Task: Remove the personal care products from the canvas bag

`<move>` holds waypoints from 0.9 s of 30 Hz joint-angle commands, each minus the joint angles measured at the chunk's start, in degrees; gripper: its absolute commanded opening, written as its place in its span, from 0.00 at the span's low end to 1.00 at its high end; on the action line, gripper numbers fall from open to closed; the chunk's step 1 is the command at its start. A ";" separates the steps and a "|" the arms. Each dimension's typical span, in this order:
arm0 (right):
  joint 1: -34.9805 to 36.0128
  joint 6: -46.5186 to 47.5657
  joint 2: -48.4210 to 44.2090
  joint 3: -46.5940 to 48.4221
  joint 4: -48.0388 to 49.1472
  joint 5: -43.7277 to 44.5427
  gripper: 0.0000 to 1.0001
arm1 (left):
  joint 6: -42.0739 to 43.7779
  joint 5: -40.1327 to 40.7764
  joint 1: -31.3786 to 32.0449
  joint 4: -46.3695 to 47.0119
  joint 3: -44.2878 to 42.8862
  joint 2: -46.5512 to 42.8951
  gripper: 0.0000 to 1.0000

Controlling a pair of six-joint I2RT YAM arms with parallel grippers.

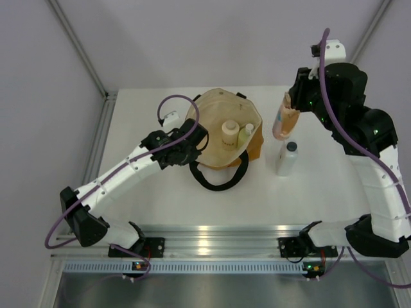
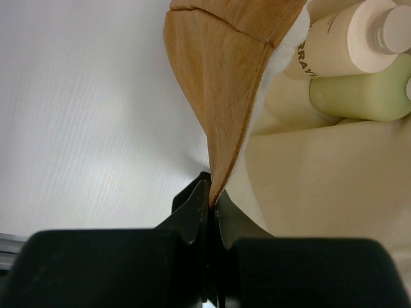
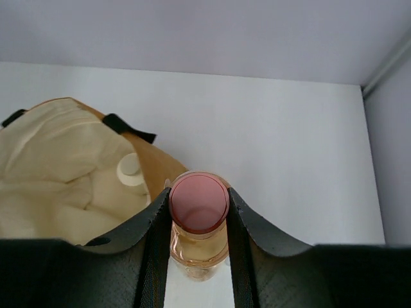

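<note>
Canvas bag [image 1: 212, 119]: mustard-orange fabric with a cream lining. We see it at the centre of the overhead view, resting on the white counter [image 1: 160, 192] with its mouth open upward. One black loop handle [image 1: 215, 183] lies on the counter below it.
Left tool [image 2: 210, 204]: closed tight on the bag's rim, pinching the fabric edge between both fingers. In the overhead view this is on the bag's left side.
Right tool [image 3: 199, 196]: gripping the orange bottle [image 1: 282, 119], with one finger pressed on each side just under its pink cap [image 3: 199, 205].
Orange bottle position: outside the bag, just right of it in the overhead view. Its base is held clear of the counter.
Cream-white bottle [image 1: 230, 135]: inside the bag on the lining, with a white top.
Yellow-green bottle [image 1: 245, 135]: inside the bag, touching the right side of the cream-white bottle.
Small white bottle [image 1: 287, 159]: on the counter with its dark cap toward the top of the frame. It is right of the bag and clear of it, directly below the orange bottle in the overhead view.
</note>
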State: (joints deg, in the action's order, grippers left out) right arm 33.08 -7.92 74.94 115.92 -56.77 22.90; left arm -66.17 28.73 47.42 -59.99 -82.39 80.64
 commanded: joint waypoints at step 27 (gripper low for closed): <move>-35.10 6.60 -22.46 -59.72 53.41 -14.27 0.00 | 3.68 -2.63 -0.05 1.28 -2.34 2.15 0.00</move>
State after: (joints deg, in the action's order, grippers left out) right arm -0.36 -3.11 57.65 58.87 -26.92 13.34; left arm -63.29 27.20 47.42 -59.96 -83.37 82.19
